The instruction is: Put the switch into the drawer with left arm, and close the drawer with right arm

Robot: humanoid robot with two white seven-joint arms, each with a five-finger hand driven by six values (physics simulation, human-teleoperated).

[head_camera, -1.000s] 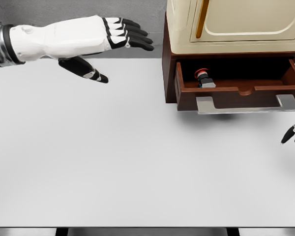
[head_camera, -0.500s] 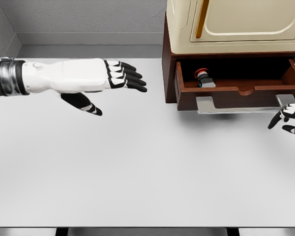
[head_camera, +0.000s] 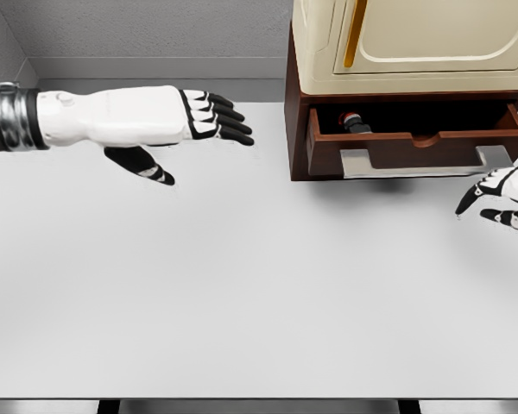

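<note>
You see small red-capped switch on grey base (head_camera: 352,121) inside glossy brown wooden drawer (head_camera: 414,147), 1 o'clock, partly open. Left hand (head_camera: 203,121) spread, empty. Right hand (head_camera: 499,197), 3 o'clock: fingers relaxed, empty.

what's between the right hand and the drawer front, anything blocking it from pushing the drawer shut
Nothing visible. The right hand sits at the right edge, just below and in front of the drawer and its metal handle, with only bare table between. The switch lies inside the drawer, not sticking out. The left hand is far off to the left.
</note>
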